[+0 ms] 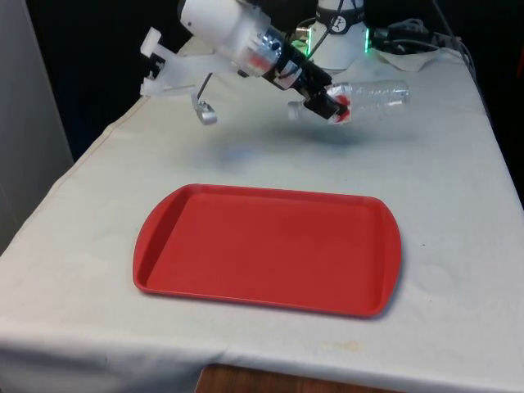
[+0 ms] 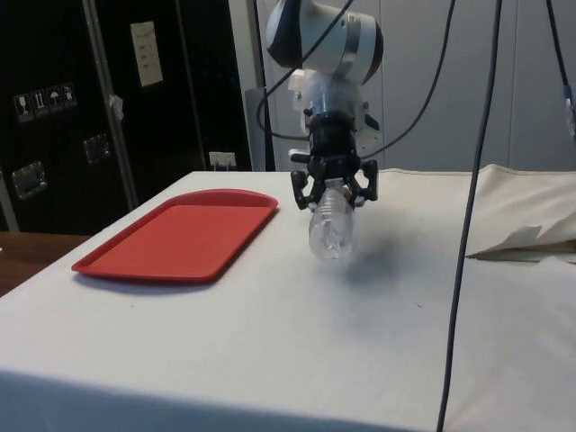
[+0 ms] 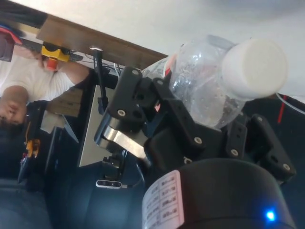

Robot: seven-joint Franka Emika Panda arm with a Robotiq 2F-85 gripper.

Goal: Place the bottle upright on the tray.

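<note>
Front view: black two-finger gripper (image 1: 327, 102) clamps clear plastic bottle (image 1: 372, 97) near neck, bottle lying horizontal, lifted above table's far edge; red plastic tray (image 1: 266, 248) near front edge.
Side view: bottle (image 2: 331, 225) airborne beside tray (image 2: 180, 235).
Wrist view: white cap (image 3: 254, 67) visible, fingers (image 3: 183, 121) closed around bottle.

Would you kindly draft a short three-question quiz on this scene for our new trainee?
1. True or false: the clear plastic bottle already stands on the red plastic tray.
2. The bottle in the tool is: A upright, B roughly horizontal, C upside down.
3. Fill in: in the wrist view, the bottle's cap is coloured ____.

Key: 1 false, the tool holds it above the white cloth, beyond the tray; 2 B; 3 white.
</note>
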